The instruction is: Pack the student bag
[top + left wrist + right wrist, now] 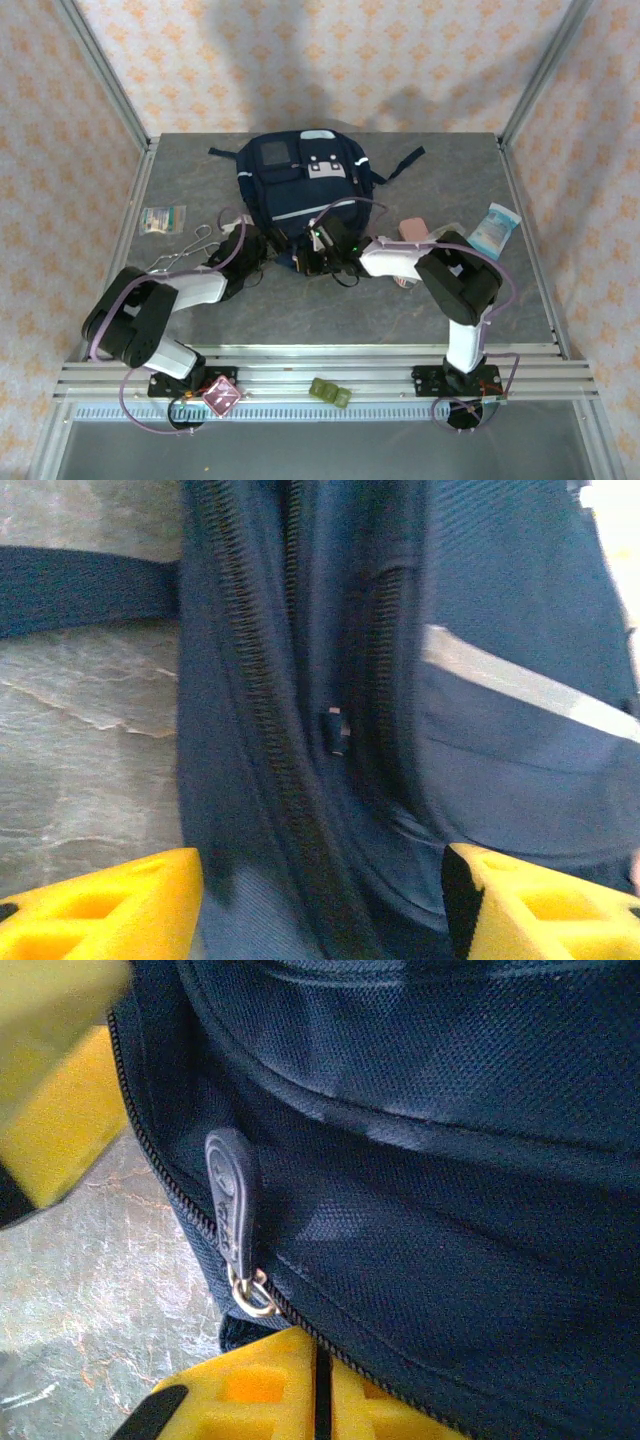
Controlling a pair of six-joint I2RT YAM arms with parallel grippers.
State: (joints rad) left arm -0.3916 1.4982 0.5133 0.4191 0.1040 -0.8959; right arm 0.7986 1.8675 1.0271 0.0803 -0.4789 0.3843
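Item: large navy-blue woven-fabric student bag (pixel 300 180), with a white diagonal stripe and a grey square patch. It lies flat at the far centre of the grey stone-pattern table (pixel 450 300), its near edge turned towards both arms, presumably so the main zip can be worked. Left gripper (pixel 322 885): yellow ribbed plastic fingers spread apart, straddling the bag's near-left edge where black coil zip teeth (pixel 235 680) run; nothing pinched. Right gripper (pixel 318 1385): fingers drawn together with a hairline gap, tucked against the bag's hem just below the dark rubbery teardrop zip pull (pixel 230 1195) on its gold-coloured ring; whether fabric is nipped between them cannot be told. Judgement: opening stage, with the bag not yet packed. Loose goods, such as the blue-and-white soft packet (pixel 495 228) at right, lie outside the bag.
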